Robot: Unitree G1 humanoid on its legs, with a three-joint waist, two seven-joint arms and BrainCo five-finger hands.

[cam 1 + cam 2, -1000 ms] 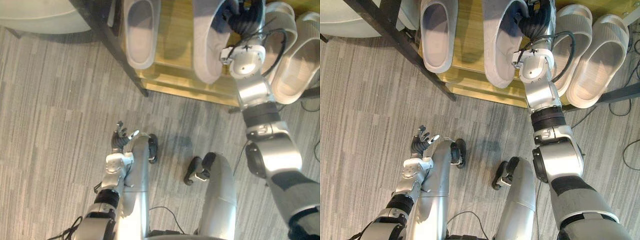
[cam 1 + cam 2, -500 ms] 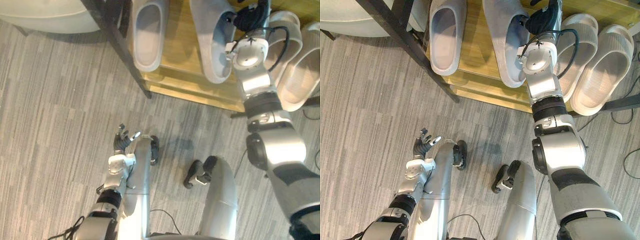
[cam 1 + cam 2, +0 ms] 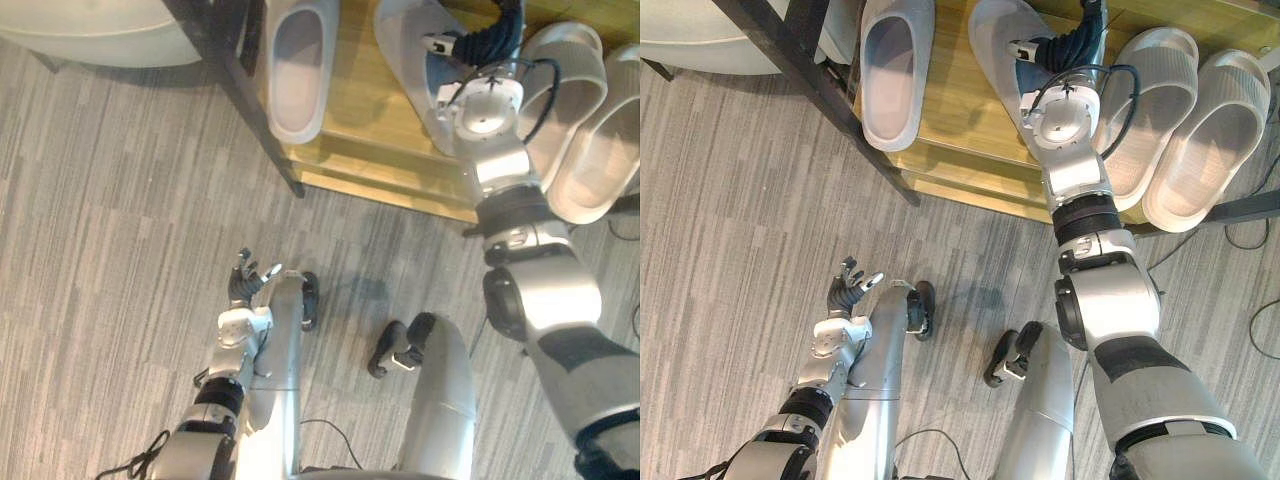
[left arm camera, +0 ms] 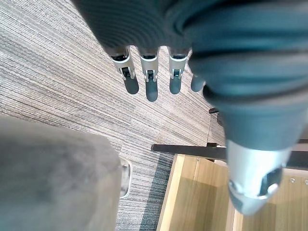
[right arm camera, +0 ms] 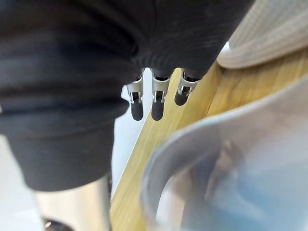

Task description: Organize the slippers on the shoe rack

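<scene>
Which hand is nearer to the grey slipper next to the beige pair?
Right. The right hand is directly over the grey slipper on the shoe rack; the left hand is down over the carpet, well away from it.

You have bright, even light from overhead on the floor [image 3: 100, 250], and the rack [image 3: 360, 150] wood is just as well lit. The shadows are soft: the clearest one lies on the wood just beside the grey slipper [image 3: 295, 70], on the side towards the robot's left, and a dim band runs along the rack's front edge. In the right wrist view the space past the rack's edge burns out to white, and in the left wrist view the wood carries a pale sheen.
</scene>
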